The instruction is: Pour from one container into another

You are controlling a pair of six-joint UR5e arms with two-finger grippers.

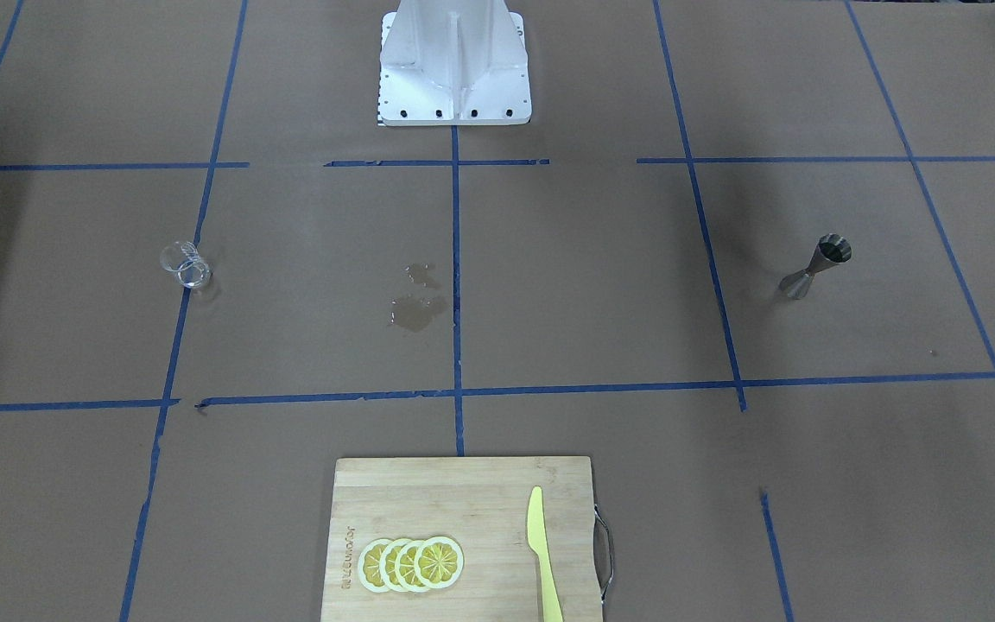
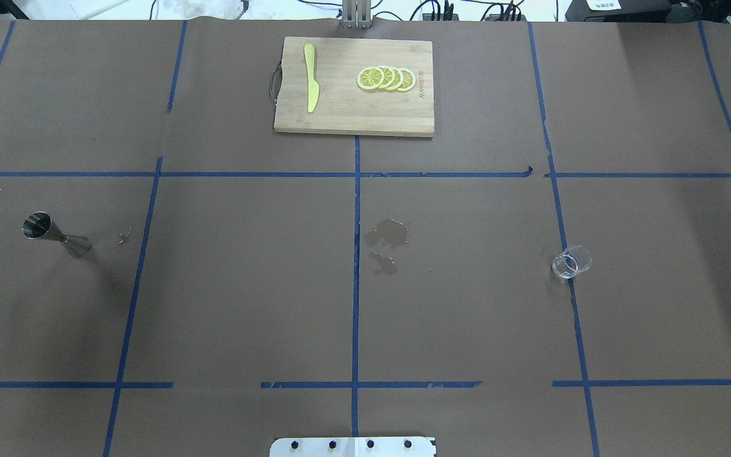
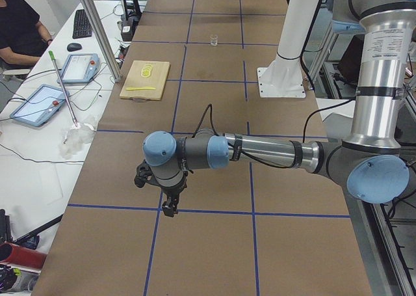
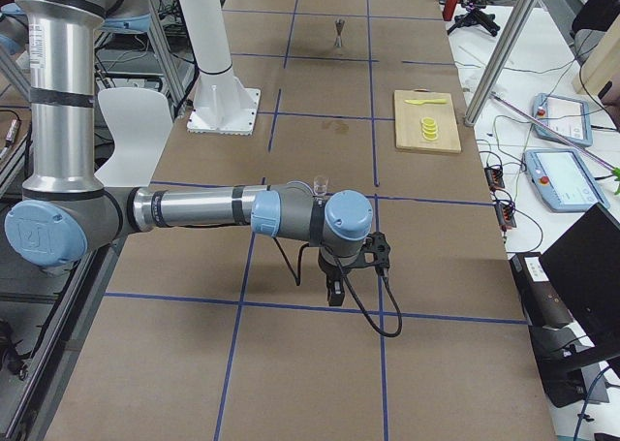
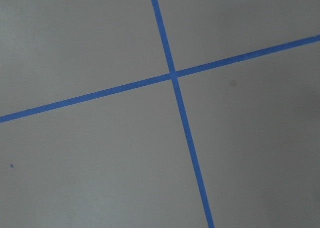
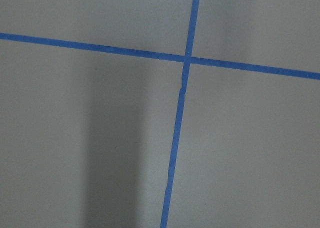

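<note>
The clear glass cup (image 1: pixel 186 265) stands alone on the brown paper on the robot's right side, seen also from overhead (image 2: pixel 572 262) and far off in the left side view (image 3: pixel 213 40). On the robot's left side, the steel hourglass jigger (image 1: pixel 817 266) stands upright, mouth up (image 2: pixel 54 233). Neither arm shows in the front or overhead views. My left gripper (image 3: pixel 170 208) hangs over the table's left end and my right gripper (image 4: pixel 334 294) over its right end, both pointing down and apart from the two containers. I cannot tell whether either is open or shut.
A wet stain (image 1: pixel 417 307) marks the paper near the table's centre line. A wooden cutting board (image 2: pixel 353 120) on the operators' side carries lemon slices (image 2: pixel 386 78) and a yellow knife (image 2: pixel 310 86). The robot's white base (image 1: pixel 454 69) stands on the opposite side. A person sits at a side desk (image 3: pixel 19 29).
</note>
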